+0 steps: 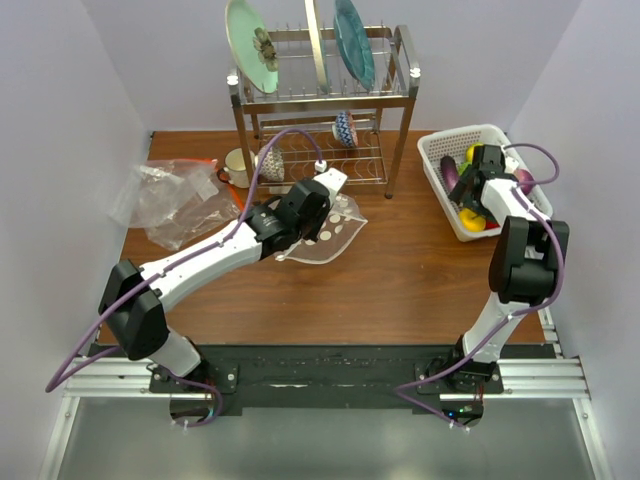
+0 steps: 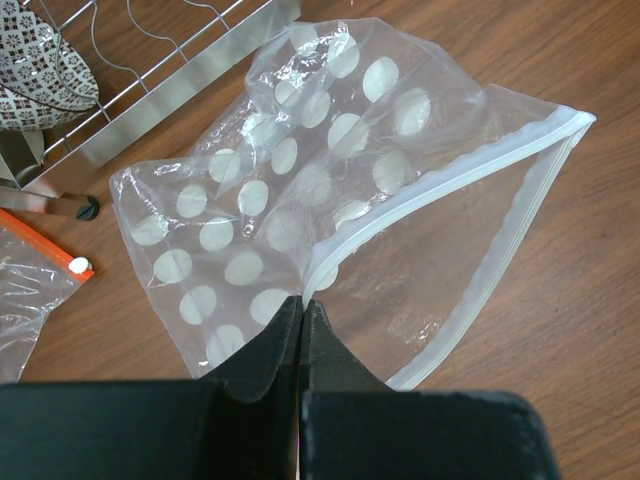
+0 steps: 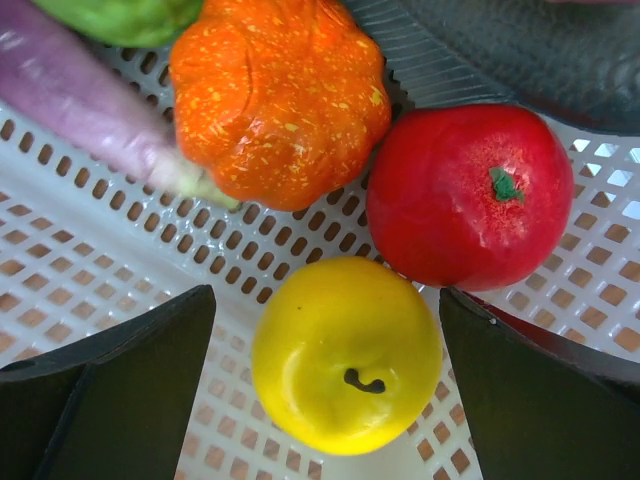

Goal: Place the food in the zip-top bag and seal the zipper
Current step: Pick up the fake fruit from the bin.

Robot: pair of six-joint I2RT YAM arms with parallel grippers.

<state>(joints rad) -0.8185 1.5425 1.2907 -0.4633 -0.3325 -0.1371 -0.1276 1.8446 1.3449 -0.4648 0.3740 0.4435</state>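
1. Nearest the lens, the right pincer (image 3: 325, 291) is seen spread wide. Its dark fingers (image 3: 130, 380) stand on either side of a yellow fruit (image 3: 345, 355), with a gap left on each side, and nothing is gripped.
2. The yellow fruit is held in a white perforated basket (image 3: 90, 260), which is set on the counter (image 1: 400, 270) to the right of the dish rack (image 1: 325, 100).
3. In the same basket, a red tomato (image 3: 468, 195) and an orange pumpkin (image 3: 278, 95) are found just beside the yellow fruit. A purple eggplant (image 3: 75, 95) lies against the pumpkin, and a green piece (image 3: 120, 15) is only partly seen.
4. The left pincer (image 2: 302, 305) is closed tight on the zip-top bag (image 2: 290, 190), at the mouth edge where the zipper (image 2: 440, 185) runs in.
5. The bag is held up over the counter just in front of the dish rack. Its mouth is parted, with one lip drawn up and the other hanging open above the wood.
6. Plain clear plastic (image 1: 175, 200) is crumpled to the left of the dish rack.
7. Plates (image 1: 250, 45) are stood upright in the rack's upper tier, and a patterned bowl (image 2: 40, 60) is kept on the lower one.
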